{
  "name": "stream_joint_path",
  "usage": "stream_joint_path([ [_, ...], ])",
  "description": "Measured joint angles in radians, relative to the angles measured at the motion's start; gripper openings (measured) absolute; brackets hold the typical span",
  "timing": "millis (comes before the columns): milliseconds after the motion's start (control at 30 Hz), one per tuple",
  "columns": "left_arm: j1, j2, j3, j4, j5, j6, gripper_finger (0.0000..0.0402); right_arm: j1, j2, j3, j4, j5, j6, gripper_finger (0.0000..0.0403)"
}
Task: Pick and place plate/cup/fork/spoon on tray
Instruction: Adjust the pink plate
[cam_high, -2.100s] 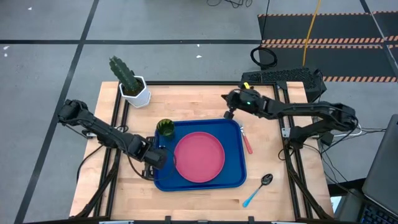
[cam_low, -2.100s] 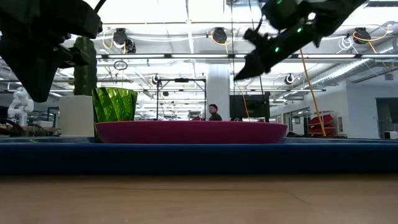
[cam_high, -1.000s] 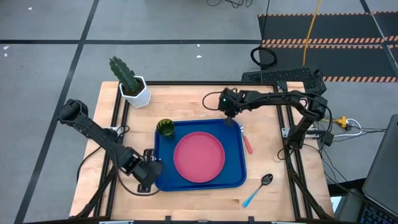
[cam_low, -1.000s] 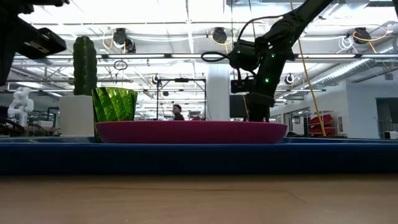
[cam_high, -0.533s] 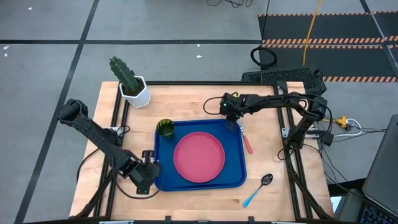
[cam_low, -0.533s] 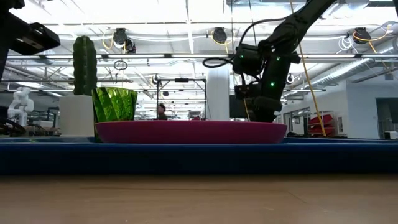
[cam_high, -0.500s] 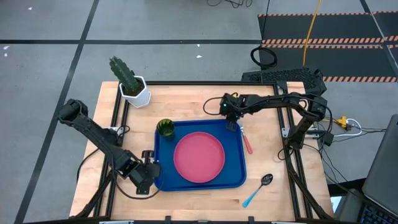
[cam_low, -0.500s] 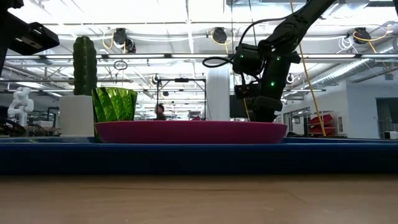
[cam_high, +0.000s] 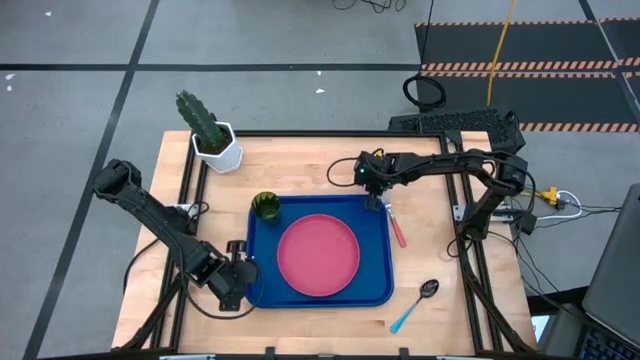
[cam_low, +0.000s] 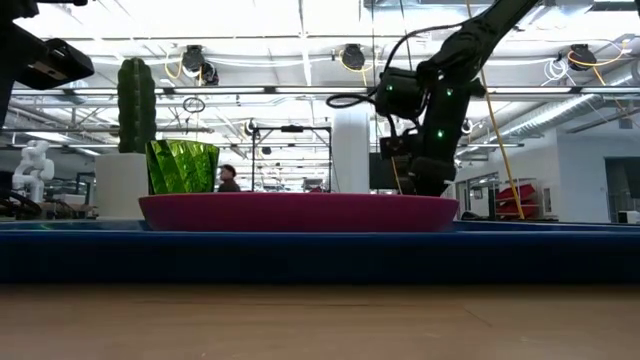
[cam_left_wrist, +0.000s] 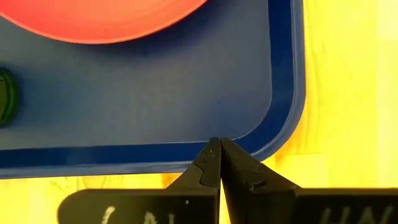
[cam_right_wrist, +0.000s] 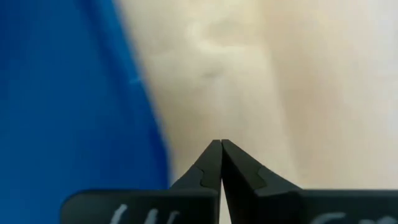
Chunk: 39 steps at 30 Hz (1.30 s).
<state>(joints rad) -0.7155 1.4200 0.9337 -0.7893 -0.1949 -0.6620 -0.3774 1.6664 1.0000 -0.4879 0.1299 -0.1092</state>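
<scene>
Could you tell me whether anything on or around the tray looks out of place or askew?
Nothing is spilled or damaged. The fork lies just off the tray, along its right rim, and the spoon lies on the table near the tray's corner. The plate and cup sit inside.

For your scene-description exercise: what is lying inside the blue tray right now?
Inside the tray lie the pink-red plate and, at one corner, the green cup. The tray floor under the plate is covered, so nothing there can be checked.
</scene>
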Motion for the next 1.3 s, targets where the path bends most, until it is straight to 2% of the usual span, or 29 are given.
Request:
stream_joint_path([
  [133, 0.008, 0.0, 0.0, -0.011, -0.056, 0.009, 0.0002, 0.0, -0.059, 0.0, 0.016, 0.107, 0.001, 0.0],
  [233, 0.028, 0.0, 0.0, -0.033, -0.113, 0.015, 0.0004, -0.002, -0.127, 0.0, -0.005, 0.132, 0.043, 0.0],
  [300, 0.047, 0.0, 0.0, -0.031, -0.144, 0.041, 0.0002, -0.002, -0.176, 0.0, -0.047, 0.11, 0.11, 0.0],
  [400, 0.072, 0.0, 0.0, -0.021, -0.182, 0.097, 0.0003, 0.01, -0.238, 0.0, -0.111, 0.001, 0.185, 0.0],
  [467, 0.086, 0.0, 0.0, -0.023, -0.192, 0.132, 0.0004, 0.047, -0.267, 0.0, -0.153, -0.051, 0.226, 0.0],
  [533, 0.097, 0.0, 0.0, -0.022, -0.192, 0.157, 0.0002, 0.097, -0.285, 0.0, -0.206, -0.057, 0.26, 0.0],
  [700, 0.102, 0.0, 0.0, -0.028, -0.191, 0.17, 0.0005, 0.264, -0.271, 0.0, -0.301, -0.053, 0.325, 0.0],
  [933, 0.102, 0.0, 0.0, -0.026, -0.192, 0.165, 0.0005, 0.472, -0.18, 0.0, -0.167, -0.056, 0.375, 0.0],
  [1300, 0.102, 0.0, 0.0, -0.025, -0.172, 0.135, 0.0003, 0.596, -0.103, 0.0, -0.063, -0.079, 0.454, 0.0],
])
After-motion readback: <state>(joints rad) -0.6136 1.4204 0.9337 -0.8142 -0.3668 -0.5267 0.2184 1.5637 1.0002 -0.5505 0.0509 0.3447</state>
